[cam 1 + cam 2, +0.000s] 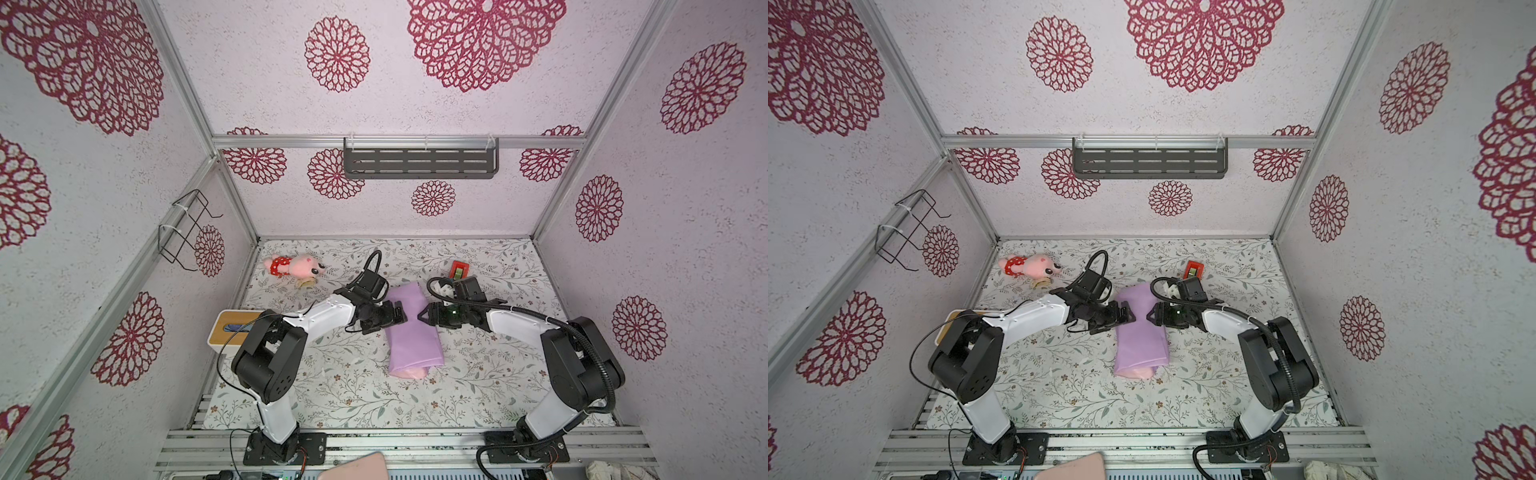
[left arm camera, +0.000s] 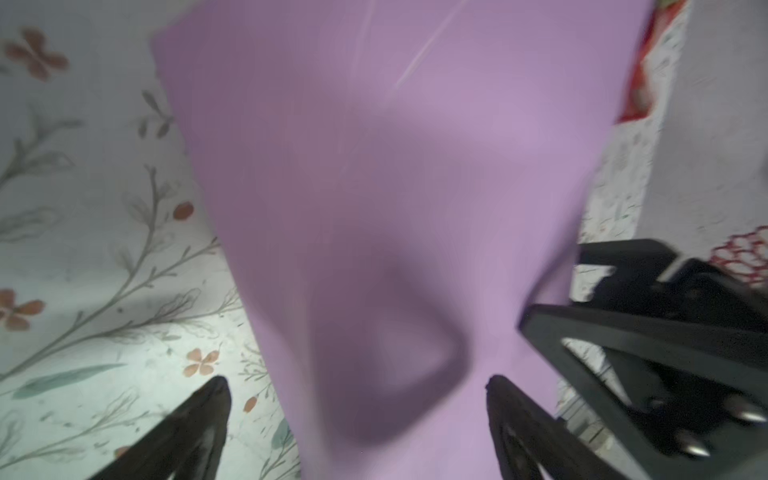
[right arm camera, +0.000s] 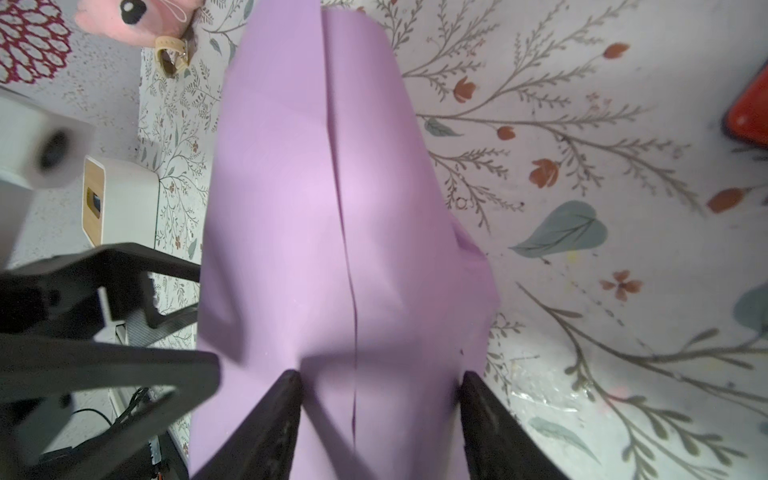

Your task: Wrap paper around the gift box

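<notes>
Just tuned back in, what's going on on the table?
Both arms are at the paper, which lies folded into a long lilac bundle in the middle of the table. No box shows, so it is presumably inside. The left gripper, jaws open, is at the bundle's left side. The right gripper touches its right side, though whether it clamps is unclear. The near end is not closed, with pink showing.

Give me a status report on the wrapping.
Left gripper open at paper edge. Right gripper straddling paper, grip unclear. Paper rolled, box hidden. Tape dispenser apart, behind.
</notes>
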Action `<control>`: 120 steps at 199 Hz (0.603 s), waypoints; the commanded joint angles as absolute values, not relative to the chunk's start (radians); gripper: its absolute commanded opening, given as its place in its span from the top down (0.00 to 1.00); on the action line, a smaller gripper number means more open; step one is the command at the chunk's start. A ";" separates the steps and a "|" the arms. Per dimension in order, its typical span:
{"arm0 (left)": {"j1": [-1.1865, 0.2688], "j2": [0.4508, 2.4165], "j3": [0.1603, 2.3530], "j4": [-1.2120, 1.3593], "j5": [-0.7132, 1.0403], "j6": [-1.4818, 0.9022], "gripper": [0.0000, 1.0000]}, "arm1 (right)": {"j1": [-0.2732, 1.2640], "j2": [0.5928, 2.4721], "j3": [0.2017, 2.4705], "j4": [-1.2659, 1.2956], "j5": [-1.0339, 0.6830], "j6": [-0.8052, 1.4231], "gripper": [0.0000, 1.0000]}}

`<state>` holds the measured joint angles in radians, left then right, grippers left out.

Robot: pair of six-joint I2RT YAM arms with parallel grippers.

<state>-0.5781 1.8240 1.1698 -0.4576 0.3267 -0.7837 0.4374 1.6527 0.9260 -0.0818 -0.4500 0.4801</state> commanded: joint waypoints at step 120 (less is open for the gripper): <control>-0.583 1.886 1.228 -0.603 0.260 -0.675 0.00 | 0.389 1.554 1.061 -0.272 -0.477 0.414 0.42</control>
